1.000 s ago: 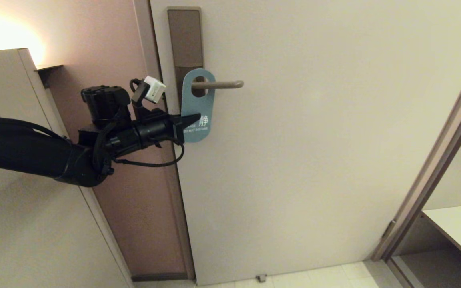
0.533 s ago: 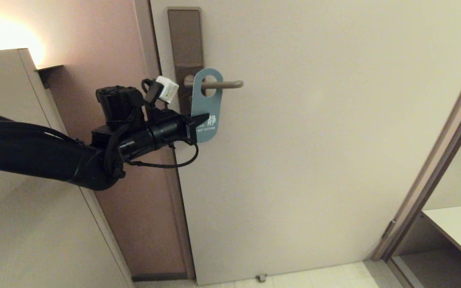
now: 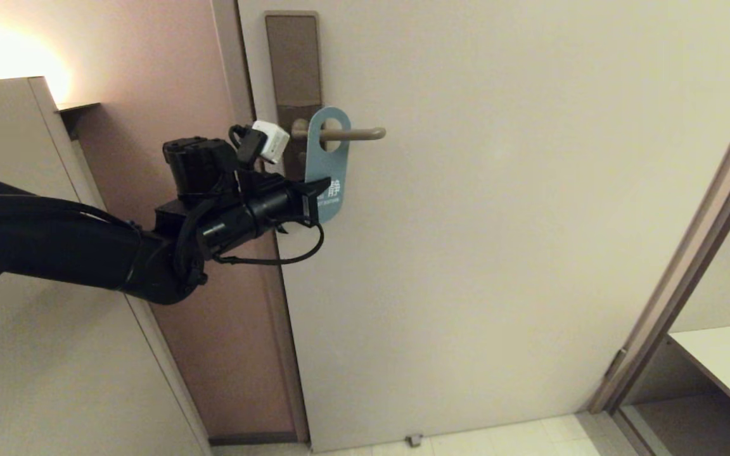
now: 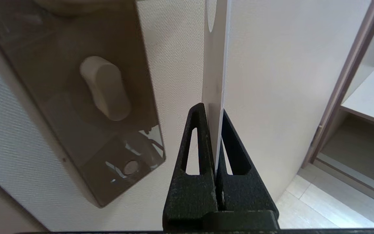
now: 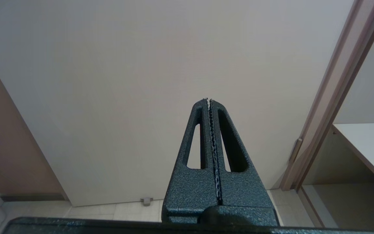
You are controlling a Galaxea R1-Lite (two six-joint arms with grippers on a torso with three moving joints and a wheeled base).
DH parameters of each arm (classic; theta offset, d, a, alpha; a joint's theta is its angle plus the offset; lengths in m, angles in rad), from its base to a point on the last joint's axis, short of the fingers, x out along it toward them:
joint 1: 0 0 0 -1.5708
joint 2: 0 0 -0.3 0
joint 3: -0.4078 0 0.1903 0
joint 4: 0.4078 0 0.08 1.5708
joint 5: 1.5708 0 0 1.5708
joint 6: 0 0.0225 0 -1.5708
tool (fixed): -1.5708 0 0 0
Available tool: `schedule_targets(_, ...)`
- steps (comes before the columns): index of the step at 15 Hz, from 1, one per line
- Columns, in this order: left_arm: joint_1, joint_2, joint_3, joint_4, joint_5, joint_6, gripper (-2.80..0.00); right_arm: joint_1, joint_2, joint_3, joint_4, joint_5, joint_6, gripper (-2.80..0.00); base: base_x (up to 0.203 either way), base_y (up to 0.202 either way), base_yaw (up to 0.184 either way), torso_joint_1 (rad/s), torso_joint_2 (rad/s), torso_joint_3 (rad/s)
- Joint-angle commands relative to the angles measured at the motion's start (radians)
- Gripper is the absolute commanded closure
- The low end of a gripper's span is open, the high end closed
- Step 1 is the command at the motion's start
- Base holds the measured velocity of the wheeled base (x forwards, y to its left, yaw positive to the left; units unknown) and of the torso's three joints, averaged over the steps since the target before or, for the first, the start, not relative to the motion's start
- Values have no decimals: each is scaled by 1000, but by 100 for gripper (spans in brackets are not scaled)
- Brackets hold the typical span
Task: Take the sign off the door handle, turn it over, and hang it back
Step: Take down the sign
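The sign [image 3: 329,166] hangs by its oval hole on the door handle [image 3: 357,133], teal side facing me, swung out from the door. My left gripper [image 3: 318,190] is shut on the sign's lower left edge. In the left wrist view the sign [image 4: 213,65] shows edge-on with its white side visible, pinched between the black fingers of my left gripper [image 4: 212,110]. My right gripper [image 5: 209,100] is shut and empty, out of the head view, pointing at the bare door.
The handle's tall backplate [image 3: 294,57] stands on the door's left edge, with a thumb-turn [image 4: 105,87] lower on it. A cabinet [image 3: 23,253] stands at the left. A door frame [image 3: 688,266] and shelf [image 3: 726,361] are at the right. A door stop [image 3: 413,439] sits on the floor.
My left gripper has moved right with the sign, sliding the sign along the handle toward its free end and turning it more edge-on.
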Motion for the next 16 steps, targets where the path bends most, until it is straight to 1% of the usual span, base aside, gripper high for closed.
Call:
schedule_targets(1, -7, 10, -1, -6, 12, 0, 0, 0, 0, 0, -1, -1, 0, 0, 0, 0, 0, 0, 0, 0)
schedule_targets(5, -34, 11, -1, -6, 72, 0, 0, 0, 0, 0, -1, -1, 0, 0, 0, 0, 0, 0, 0, 0)
schedule_targets(11, -62, 21, -26, -6, 78, 0, 0, 0, 0, 0, -1, -1, 0, 0, 0, 0, 0, 0, 0, 0)
schedule_targets(16, -62, 76, -118, -1, 77, 0, 0, 0, 0, 0, -1, -1, 0, 0, 0, 0, 0, 0, 0, 0)
